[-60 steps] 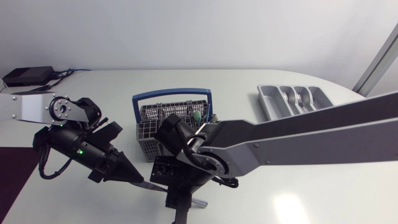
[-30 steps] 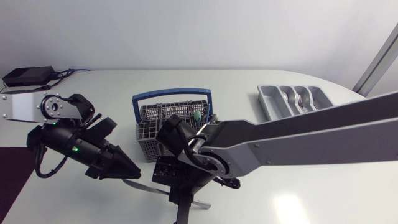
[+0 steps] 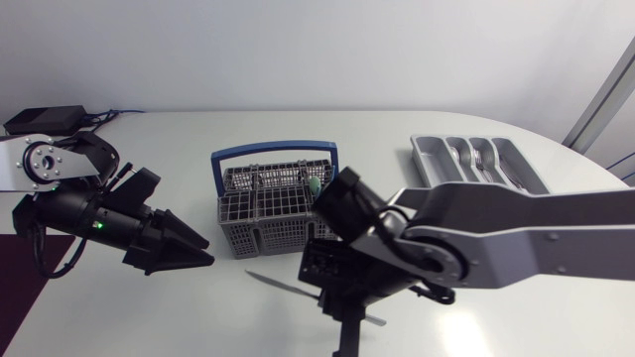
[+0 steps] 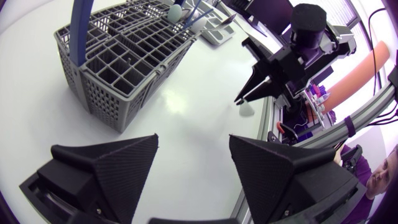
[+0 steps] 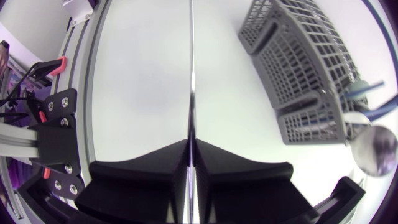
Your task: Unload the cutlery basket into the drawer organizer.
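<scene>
Knife (image 3: 273, 282) is pinched mid-length in the closed right gripper (image 5: 191, 144) just before the cutlery basket (image 3: 233, 198), long axis laid across the table, drawer organizer (image 3: 427, 159) well apart rightward, left gripper (image 4: 193, 142) spread empty.

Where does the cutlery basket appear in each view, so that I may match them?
Head view: cutlery basket at the table's middle, between the arms.
Left wrist view: ahead of the open left pincer, off to one side.
Right wrist view: ahead of the right pincer, to one side.
Shared landmark: the right pincer, shut on a knife.
</scene>
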